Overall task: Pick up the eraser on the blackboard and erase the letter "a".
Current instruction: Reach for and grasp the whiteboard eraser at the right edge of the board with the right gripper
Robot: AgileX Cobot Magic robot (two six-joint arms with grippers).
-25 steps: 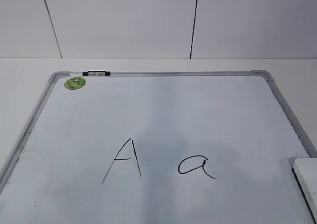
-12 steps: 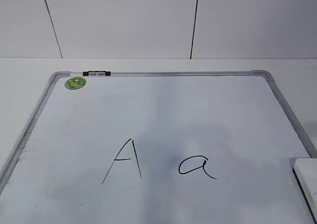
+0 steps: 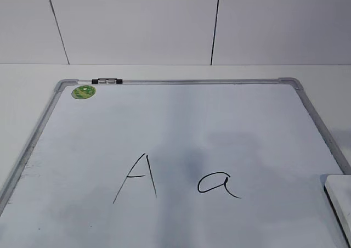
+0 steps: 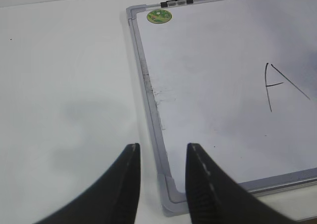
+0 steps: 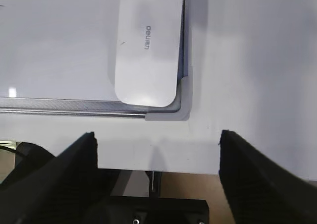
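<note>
Currently one blackboard (image 3: 181,127) on white tabletop (image 4: 64,85), tiled wall behind. One eraser (image 5: 148,45) in board's near right corner. Two letters: capital "A" (image 3: 136,178), letter "a" (image 3: 218,184). Left gripper (image 4: 161,184) slightly parted, right gripper (image 5: 157,154) wide apart; both empty.

From my station, the exterior view looks down at a slant from the near side of the blackboard (image 3: 181,133), facing the tiled back wall (image 3: 137,23); it takes in the far frame edge and both far corners. The left wrist view sits low over the table (image 4: 64,85) just outside the board's left frame, looking along that edge toward the green sticker (image 4: 159,16), which the exterior view shares. The right wrist view looks almost straight down, close, on the board's near right corner, where the eraser (image 5: 147,45) lies; the exterior view catches that eraser at its right margin.
</note>
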